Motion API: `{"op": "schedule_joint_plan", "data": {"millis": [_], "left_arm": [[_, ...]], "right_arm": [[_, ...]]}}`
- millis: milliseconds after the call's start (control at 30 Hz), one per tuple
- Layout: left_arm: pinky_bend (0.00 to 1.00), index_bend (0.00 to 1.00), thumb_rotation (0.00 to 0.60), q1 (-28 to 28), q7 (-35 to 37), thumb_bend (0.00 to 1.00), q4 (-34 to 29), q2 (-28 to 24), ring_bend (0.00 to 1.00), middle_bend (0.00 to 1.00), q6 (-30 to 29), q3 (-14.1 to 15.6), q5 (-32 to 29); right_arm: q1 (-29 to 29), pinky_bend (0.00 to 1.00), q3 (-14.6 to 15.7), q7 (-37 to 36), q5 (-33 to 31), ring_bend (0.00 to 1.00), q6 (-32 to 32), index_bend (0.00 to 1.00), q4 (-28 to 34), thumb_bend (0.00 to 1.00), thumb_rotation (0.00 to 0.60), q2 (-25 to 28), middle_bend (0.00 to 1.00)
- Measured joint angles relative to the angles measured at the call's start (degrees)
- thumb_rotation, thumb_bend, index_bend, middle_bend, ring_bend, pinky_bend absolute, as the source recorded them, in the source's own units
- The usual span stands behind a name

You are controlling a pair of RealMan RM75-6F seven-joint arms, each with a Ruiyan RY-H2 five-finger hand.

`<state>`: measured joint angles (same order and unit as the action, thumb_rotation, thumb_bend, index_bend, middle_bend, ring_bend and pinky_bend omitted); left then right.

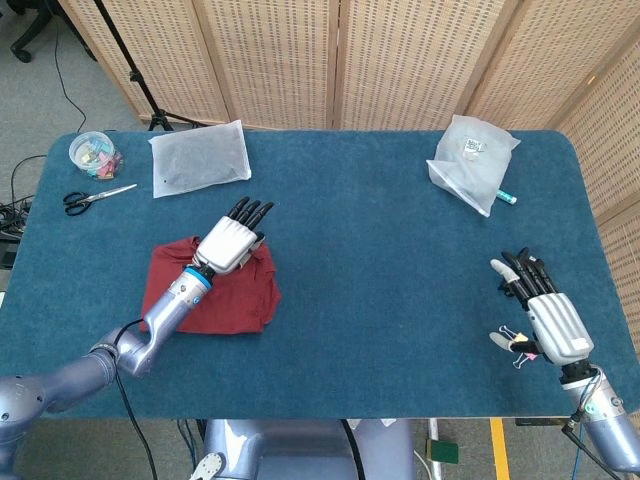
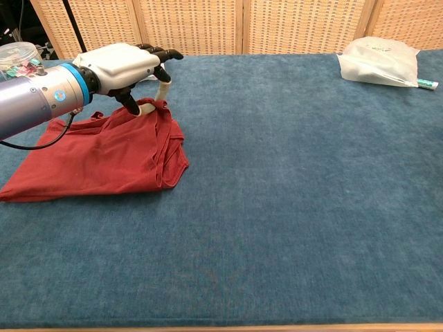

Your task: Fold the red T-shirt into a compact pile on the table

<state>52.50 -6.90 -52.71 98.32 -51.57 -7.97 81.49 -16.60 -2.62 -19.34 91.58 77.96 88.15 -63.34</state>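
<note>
The red T-shirt [image 1: 215, 295] lies partly folded on the left half of the blue table [image 1: 400, 260]. In the chest view its right edge [image 2: 156, 117] is pulled up into a peak. My left hand [image 1: 228, 243] hovers over that edge and pinches the cloth between thumb and a finger, its other fingers stretched forward; the chest view shows the left hand [image 2: 121, 66] raised above the T-shirt [image 2: 97, 159]. My right hand [image 1: 548, 315] hovers near the table's front right edge, fingers apart and holding nothing.
A flat white bag [image 1: 200, 158] lies at the back left, with scissors [image 1: 95, 197] and a clear tub of clips [image 1: 92, 153] beside it. A crumpled plastic bag [image 1: 470, 160] sits at the back right. Small binder clips [image 1: 520, 350] lie next to my right hand.
</note>
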Motion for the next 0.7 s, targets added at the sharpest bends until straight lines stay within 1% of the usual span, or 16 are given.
{"op": "schedule_joint_plan", "data": {"millis": [367,600,667,700], "left_arm": [[0.0,0.73,0.6,2.58,-2.37,0.42,3.01,1.72,0.0,0.0,1.27,0.62,1.62],[0.0,0.73,0.6,3.92,-3.65,0.39,4.12,3.06,0.0,0.0,1.98,1.32,2.73],[0.0,0.71,0.6,4.05,-4.35,0.37,4.53,3.52,0.0,0.0,2.42,1.45,2.62],[0.0,0.68,0.6,4.1,-4.68,0.37,4.75,3.75,0.0,0.0,2.65,1.5,2.52]], "right_arm": [[-0.15,0.0,-0.16,-0.08,-0.44,0.0,-0.42,0.0,-0.23,0.0,0.6,-0.07,0.0],[-0.26,0.0,-0.25,-0.34,-0.7,0.0,-0.73,0.0,-0.43,0.0,0.6,-0.05,0.0],[-0.28,0.0,-0.22,-0.46,-0.67,0.0,-0.78,0.0,-0.47,0.0,0.6,-0.01,0.0],[-0.28,0.0,-0.22,-0.48,-0.65,0.0,-0.78,0.0,-0.48,0.0,0.6,0.0,0.0]]}}
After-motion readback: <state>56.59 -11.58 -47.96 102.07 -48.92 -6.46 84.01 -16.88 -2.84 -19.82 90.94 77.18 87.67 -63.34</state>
